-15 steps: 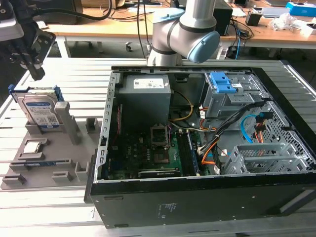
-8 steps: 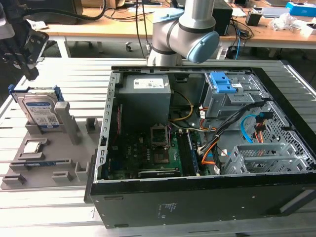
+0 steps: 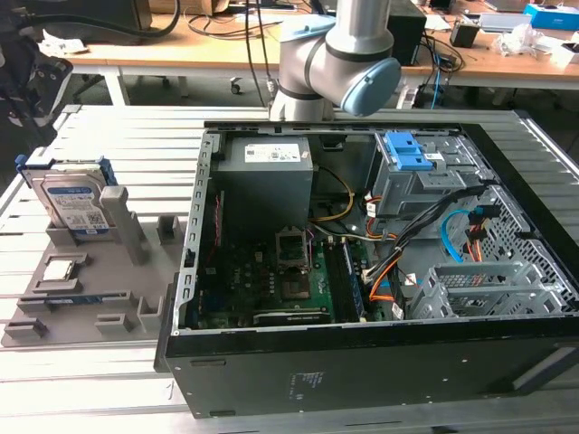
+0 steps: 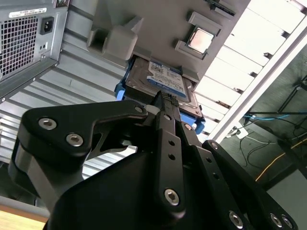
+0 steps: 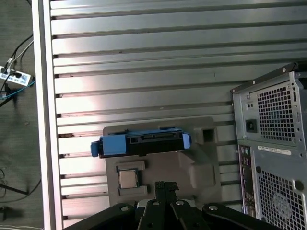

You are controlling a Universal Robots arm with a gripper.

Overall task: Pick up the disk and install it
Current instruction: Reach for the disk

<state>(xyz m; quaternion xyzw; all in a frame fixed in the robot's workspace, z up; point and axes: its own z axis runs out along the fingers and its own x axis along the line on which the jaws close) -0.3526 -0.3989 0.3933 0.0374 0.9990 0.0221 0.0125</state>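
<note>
Flat silver blue-framed disk (image 3: 74, 201) upright in grey plastic holder (image 3: 90, 309) on counter (image 3: 118, 145), beside open black case (image 3: 362, 380); black end effector (image 5: 165, 184) pressed together, empty, apart from disk; grasp needs spreading, centring across faces.

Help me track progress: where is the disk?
The disk stands on edge in the grey tray at the exterior view's left, outside the computer case.

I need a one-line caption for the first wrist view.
Disk on edge in grey holder, chip beside it; claw shut, empty.
</note>
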